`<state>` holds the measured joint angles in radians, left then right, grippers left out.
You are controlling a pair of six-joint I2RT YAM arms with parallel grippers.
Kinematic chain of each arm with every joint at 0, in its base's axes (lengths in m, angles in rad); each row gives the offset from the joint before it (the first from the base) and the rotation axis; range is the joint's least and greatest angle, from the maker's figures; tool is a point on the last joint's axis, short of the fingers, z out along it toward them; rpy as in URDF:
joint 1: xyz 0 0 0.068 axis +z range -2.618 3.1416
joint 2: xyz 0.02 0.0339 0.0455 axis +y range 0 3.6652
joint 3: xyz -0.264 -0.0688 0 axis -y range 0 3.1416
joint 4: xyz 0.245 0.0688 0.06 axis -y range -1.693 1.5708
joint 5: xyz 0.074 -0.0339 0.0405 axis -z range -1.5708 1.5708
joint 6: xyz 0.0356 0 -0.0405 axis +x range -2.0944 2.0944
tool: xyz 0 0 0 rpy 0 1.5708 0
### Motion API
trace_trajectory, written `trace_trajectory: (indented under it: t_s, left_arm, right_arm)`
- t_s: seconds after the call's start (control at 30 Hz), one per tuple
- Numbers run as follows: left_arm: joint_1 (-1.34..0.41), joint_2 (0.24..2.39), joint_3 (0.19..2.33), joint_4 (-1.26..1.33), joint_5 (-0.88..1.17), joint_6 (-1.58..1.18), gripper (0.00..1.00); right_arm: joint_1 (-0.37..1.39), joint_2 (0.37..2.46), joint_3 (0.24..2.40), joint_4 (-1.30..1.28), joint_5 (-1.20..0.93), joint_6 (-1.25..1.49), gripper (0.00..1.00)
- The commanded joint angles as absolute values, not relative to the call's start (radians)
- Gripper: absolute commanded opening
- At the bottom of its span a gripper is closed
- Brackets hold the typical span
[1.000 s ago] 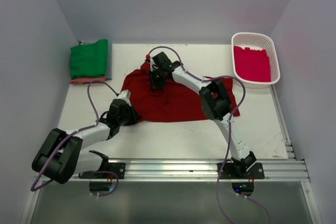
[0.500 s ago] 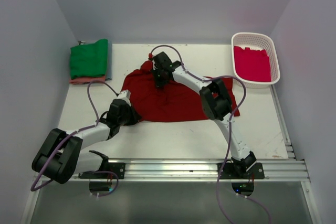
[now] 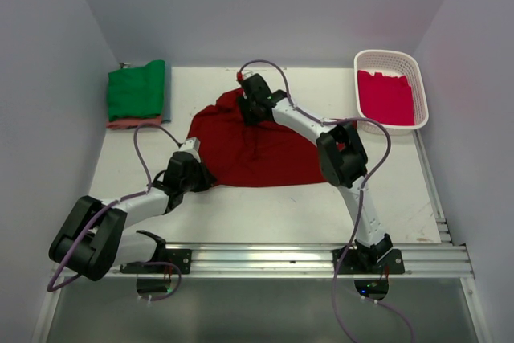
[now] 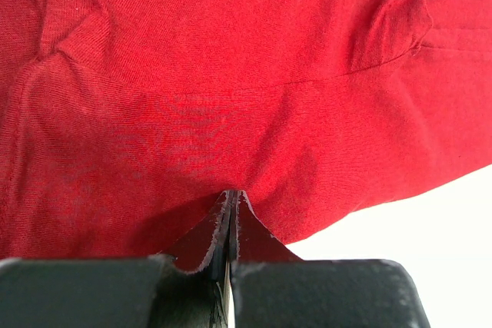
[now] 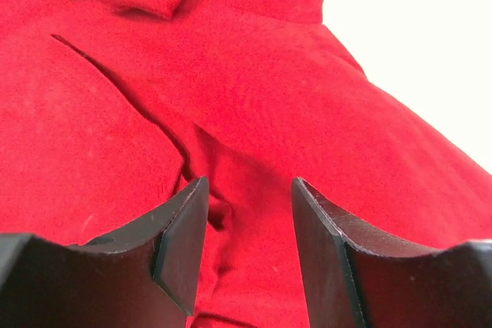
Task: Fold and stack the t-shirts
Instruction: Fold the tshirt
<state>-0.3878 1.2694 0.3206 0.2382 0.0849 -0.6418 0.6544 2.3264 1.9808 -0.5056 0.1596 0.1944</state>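
**Dark red t-shirt spread at mid-tabletop, one gripper on each side of it**

In the top view you see the dark red t-shirt lying rumpled across the middle of the white tabletop. Your left gripper meets its near-left hem. In the left wrist view that gripper is closed tight on a pinch of the hem, with no gap between the two jaws.

Your right gripper sits over the far edge of the same shirt, near a raised fold. In the right wrist view its jaws stand apart. A soft crease of cloth lies between them, and neither finger clamps it.

At the far-left corner a folded green t-shirt rests on a salmon-pink one. A thin bluish edge shows along its right side. At the far right, well apart from both arms, the white lattice basket holds the crimson-pink t-shirt.
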Motion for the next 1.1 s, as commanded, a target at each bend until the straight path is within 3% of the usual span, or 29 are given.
trace_trajectory:
  t_s: [0.0, 0.23, 0.4, 1.07]
  left_arm:
    - [-0.396, 1.289, 0.31, 0.189, 0.055, -0.638, 0.0]
    - [-0.399, 1.29, 0.311, 0.184, 0.049, -0.64, 0.0]
    - [-0.399, 1.289, 0.314, 0.184, 0.048, -0.64, 0.0]
    - [-0.399, 1.299, 0.318, 0.187, 0.049, -0.638, 0.0]
  right_arm:
    - [0.653, 2.195, 1.93, -0.411, 0.192, 0.169, 0.51]
    - [0.653, 2.178, 1.888, -0.446, 0.193, 0.196, 0.47]
    - [0.66, 2.145, 1.754, -0.387, 0.15, 0.255, 0.38]
    - [0.69, 2.109, 1.733, -0.391, 0.138, 0.262, 0.34]
